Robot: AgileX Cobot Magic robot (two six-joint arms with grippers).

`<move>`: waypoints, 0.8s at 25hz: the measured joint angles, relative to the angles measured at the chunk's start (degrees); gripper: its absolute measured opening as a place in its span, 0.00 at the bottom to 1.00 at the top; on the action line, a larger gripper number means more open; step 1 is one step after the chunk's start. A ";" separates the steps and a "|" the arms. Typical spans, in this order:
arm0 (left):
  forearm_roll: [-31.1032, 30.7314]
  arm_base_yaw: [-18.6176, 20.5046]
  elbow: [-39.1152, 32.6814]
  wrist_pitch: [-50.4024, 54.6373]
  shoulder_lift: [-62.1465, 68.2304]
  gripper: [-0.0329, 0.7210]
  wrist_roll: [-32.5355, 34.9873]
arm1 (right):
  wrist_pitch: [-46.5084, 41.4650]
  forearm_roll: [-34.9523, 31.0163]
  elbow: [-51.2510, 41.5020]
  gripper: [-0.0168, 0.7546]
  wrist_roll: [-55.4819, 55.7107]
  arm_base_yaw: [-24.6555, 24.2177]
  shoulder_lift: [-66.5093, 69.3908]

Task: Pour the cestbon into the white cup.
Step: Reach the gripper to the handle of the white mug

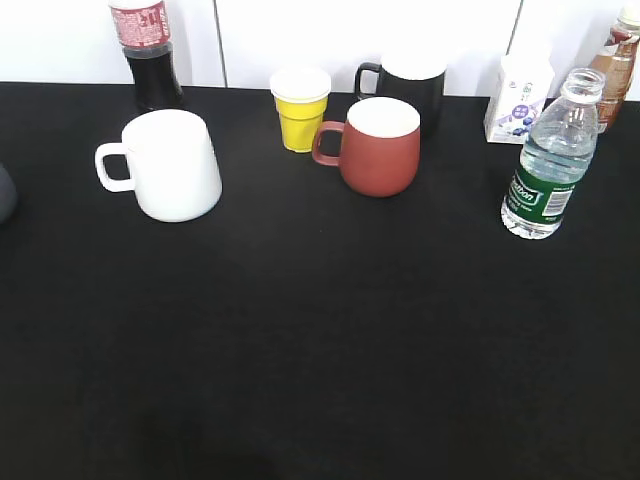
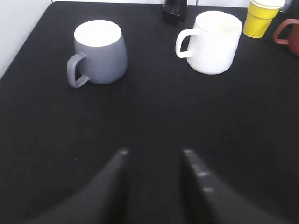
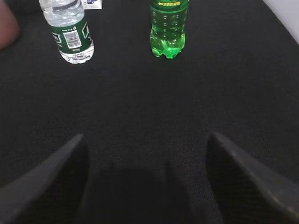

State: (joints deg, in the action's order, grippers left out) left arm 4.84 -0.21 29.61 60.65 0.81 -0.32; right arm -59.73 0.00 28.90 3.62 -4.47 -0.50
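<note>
The cestbon, a clear ribbed bottle with a dark green label and no cap, stands upright at the right of the black table. It also shows in the right wrist view at the top left. The white cup stands at the left, handle to the left; it shows in the left wrist view too. My left gripper is open and empty, high over the cloth, short of the cup. My right gripper is wide open and empty, well short of the cestbon. Neither gripper shows in the exterior view.
A grey mug stands left of the white cup. A cola bottle, yellow cup, red-brown mug, black mug, small carton and brown bottle line the back. A green soda bottle stands right of the cestbon.
</note>
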 joint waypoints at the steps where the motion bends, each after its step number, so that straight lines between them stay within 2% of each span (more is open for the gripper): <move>1: 0.00 0.00 0.20 -0.15 2.38 0.69 0.00 | 0.00 0.00 0.00 0.79 0.00 0.00 0.00; 2: 0.00 0.00 1.00 -1.67 5.53 0.80 0.00 | 0.00 0.00 0.00 0.79 0.00 0.00 0.00; 3: 0.00 0.00 2.02 -4.59 9.66 0.84 0.00 | 0.00 0.00 0.00 0.79 0.00 0.00 0.00; 5: 0.05 0.00 3.85 -15.99 18.63 0.86 0.00 | 0.00 0.00 0.00 0.79 0.00 0.00 0.00; 9: 2.39 -0.15 3.85 -45.79 36.33 0.82 0.00 | 0.00 0.00 0.00 0.79 0.00 0.00 0.00; 11: 2.39 -3.00 3.85 -53.84 45.15 0.81 0.00 | 0.00 0.00 0.00 0.79 0.00 0.00 0.00; 14: 3.25 -12.33 3.41 -65.65 57.09 0.81 0.00 | 0.00 0.00 0.00 0.79 0.00 0.00 0.00; 16: 5.84 -17.17 -0.24 -77.18 64.20 0.81 0.00 | 0.00 0.00 0.00 0.79 0.00 0.00 0.00; 18: 8.19 -18.15 -5.17 -87.75 71.57 0.81 0.00 | 0.00 0.00 0.00 0.79 0.00 0.00 0.00; 20: 8.24 -18.15 -6.54 -95.82 79.57 0.80 -2.54 | 0.00 0.00 0.00 0.79 0.00 0.00 0.00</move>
State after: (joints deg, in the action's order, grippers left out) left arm 13.08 -18.36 23.07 -35.17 80.38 -2.86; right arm -59.73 0.00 28.90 3.62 -4.47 -0.50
